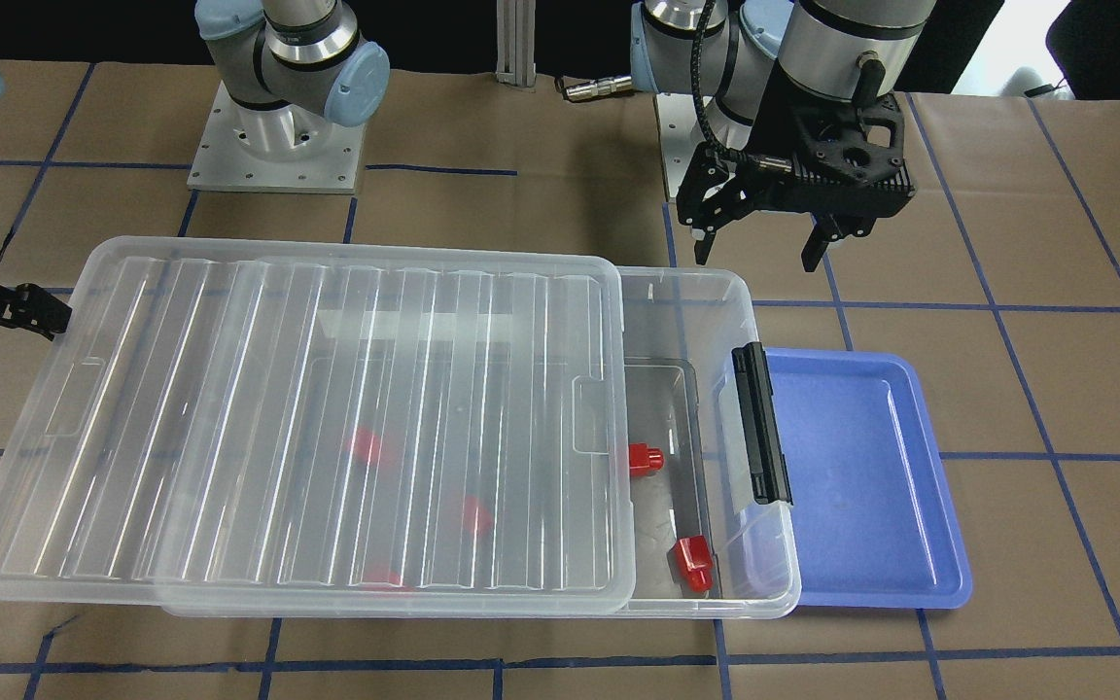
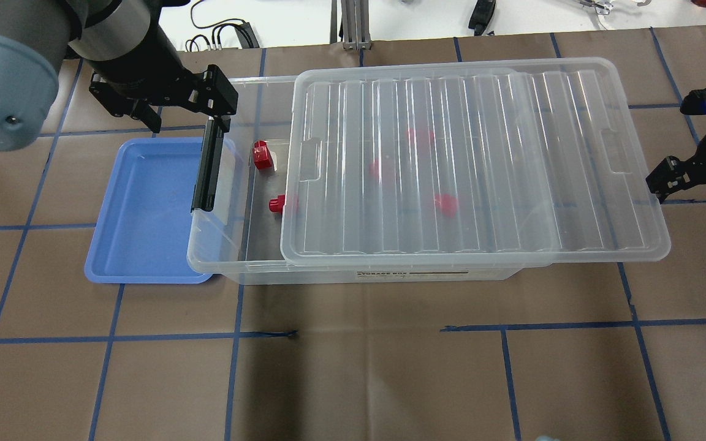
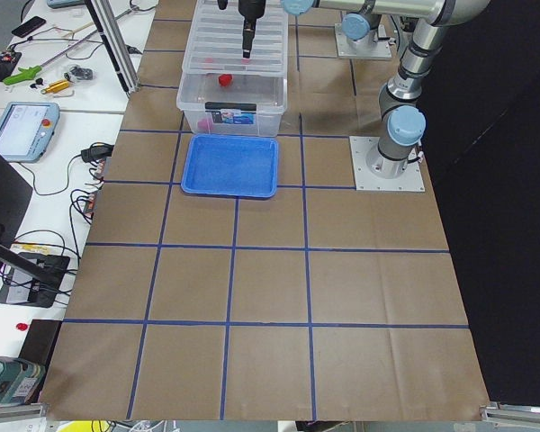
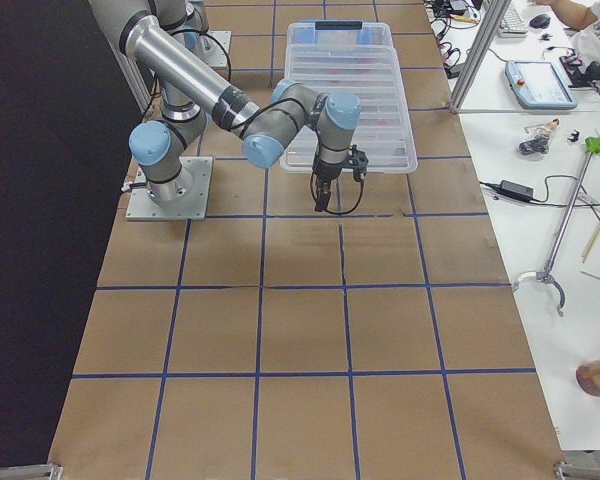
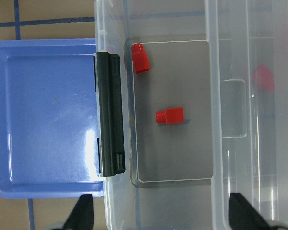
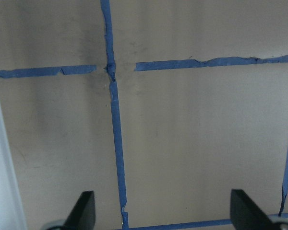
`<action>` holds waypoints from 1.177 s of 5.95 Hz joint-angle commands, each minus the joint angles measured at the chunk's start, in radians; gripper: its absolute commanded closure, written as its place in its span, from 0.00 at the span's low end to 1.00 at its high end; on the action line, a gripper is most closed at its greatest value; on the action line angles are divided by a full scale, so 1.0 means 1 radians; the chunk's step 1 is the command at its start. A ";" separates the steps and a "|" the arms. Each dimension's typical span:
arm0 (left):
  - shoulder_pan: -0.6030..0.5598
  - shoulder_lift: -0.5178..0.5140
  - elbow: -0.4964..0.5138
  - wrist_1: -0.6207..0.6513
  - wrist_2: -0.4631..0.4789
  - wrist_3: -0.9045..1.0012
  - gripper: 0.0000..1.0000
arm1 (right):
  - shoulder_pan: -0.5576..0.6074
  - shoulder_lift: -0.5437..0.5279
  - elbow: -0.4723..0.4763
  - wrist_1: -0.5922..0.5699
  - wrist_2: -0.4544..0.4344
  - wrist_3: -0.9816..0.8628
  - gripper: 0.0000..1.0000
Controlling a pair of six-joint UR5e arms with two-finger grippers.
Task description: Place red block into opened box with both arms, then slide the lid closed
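Observation:
The clear box [image 1: 764, 583] carries the ribbed lid [image 1: 307, 418], which is shifted toward my right side and leaves a strip open at the black clip end. In that strip lie two red blocks [image 1: 646, 459] [image 1: 693, 564], also seen from the left wrist [image 5: 140, 58] [image 5: 169, 115]. More red blocks [image 2: 445, 204] show blurred under the lid. My left gripper [image 1: 762, 248] hangs open and empty above the box's far rim by the clip. My right gripper [image 2: 693, 187] is open and empty beside the lid's overhanging end, over bare paper [image 6: 182, 143].
A blue tray [image 1: 861, 476] lies against the box's clip end, with nothing in it. Brown paper with blue tape lines covers the table [image 2: 353, 367]. Both arm bases [image 1: 273, 146] stand behind the box. Benches with tools and cables [image 4: 540, 140] run along the side opposite the arm bases.

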 commanded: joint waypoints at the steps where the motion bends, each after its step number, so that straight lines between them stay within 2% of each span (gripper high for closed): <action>1: 0.000 -0.001 0.000 0.000 0.002 0.000 0.02 | 0.057 -0.003 -0.004 -0.001 -0.009 0.052 0.00; 6: 0.000 -0.001 -0.002 0.000 0.002 0.000 0.02 | 0.147 -0.023 0.002 0.009 0.003 0.165 0.00; 7: 0.000 -0.001 0.000 0.000 0.002 0.000 0.02 | 0.196 -0.023 0.002 0.009 0.000 0.201 0.00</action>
